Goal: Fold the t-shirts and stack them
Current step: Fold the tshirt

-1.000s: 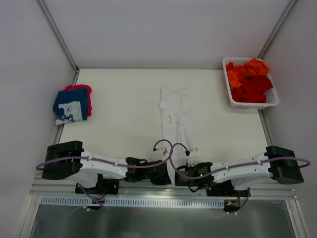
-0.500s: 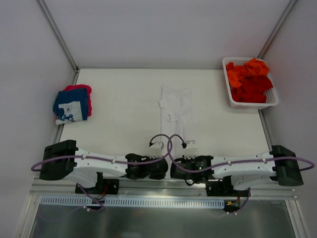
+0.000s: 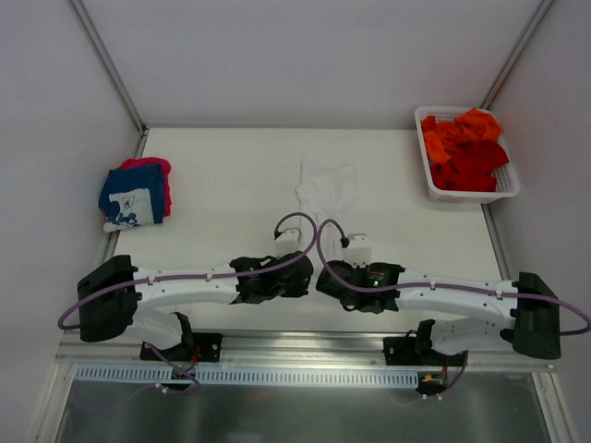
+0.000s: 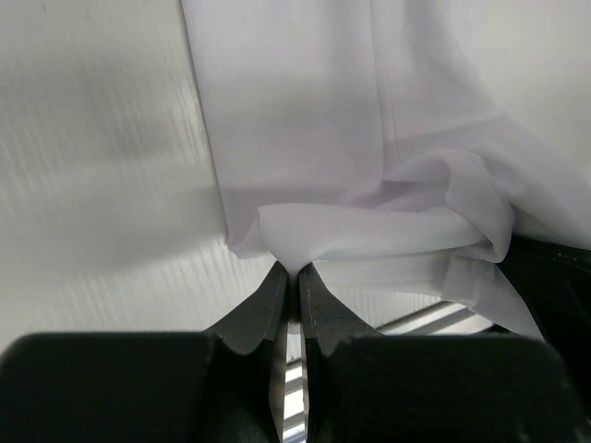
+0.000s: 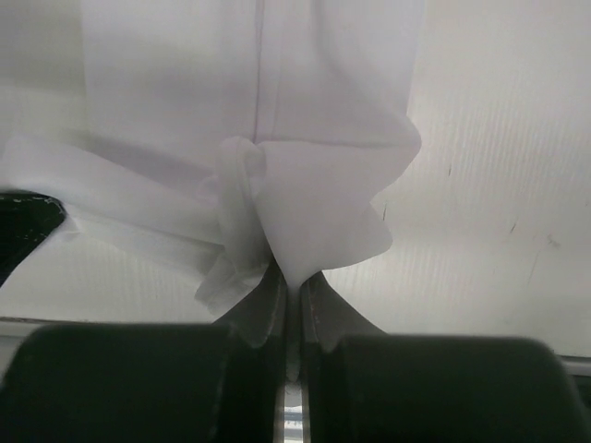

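Note:
A plain white t-shirt (image 3: 329, 189) lies as a long narrow strip in the middle of the table. My left gripper (image 3: 305, 274) is shut on its near left corner (image 4: 305, 242). My right gripper (image 3: 325, 277) is shut on its near right corner (image 5: 319, 231). Both hold the near end lifted and bunched over the strip. A folded navy t-shirt with white print (image 3: 136, 196) lies on a pink-red one (image 3: 148, 165) at the left edge. Orange and red t-shirts (image 3: 464, 148) fill the basket.
A white plastic lattice basket (image 3: 428, 181) stands at the back right corner. White walls close the back and both sides. A metal rail (image 3: 277, 374) runs along the near edge behind the arm bases.
Both grippers have moved away from the near edge toward the middle of the table, carrying the white t-shirt's near end with them. The visible strip has become shorter.

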Controlling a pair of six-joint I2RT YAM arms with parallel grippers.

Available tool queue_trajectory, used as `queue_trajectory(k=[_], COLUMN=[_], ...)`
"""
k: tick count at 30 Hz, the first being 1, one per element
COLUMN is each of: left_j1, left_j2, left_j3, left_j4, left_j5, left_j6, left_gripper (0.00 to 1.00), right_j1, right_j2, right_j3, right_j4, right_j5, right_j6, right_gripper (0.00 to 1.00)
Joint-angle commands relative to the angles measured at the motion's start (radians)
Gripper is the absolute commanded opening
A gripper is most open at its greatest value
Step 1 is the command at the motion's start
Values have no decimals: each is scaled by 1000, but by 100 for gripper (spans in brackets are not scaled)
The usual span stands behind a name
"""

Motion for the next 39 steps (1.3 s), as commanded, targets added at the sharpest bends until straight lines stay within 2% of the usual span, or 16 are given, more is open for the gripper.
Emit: queue_trajectory(k=[1,9,22,28,39], left_j1=[57,159,344,392,517], left_j2=[32,144,319,445,586], left_j3=[56,184,384,502,652], left_j4=[-70,-70,-68,-68,-65], left_j5=[-47,-18,68,104,190], left_j6=[117,223,381,433,499], left_gripper=[0,0,0,0,0], right_j1=[-86,-261,-463,-529,-605], right_j2=[10,125,382,500,648], right_j3=[58,153,327,425,593], right_j4=[-24,105,260,269,265], right_j5=[42,-15,-165,-202,-246], right_j6=[-157,-400,-630,-658,-695], right_gripper=[1,0,0,1,1])
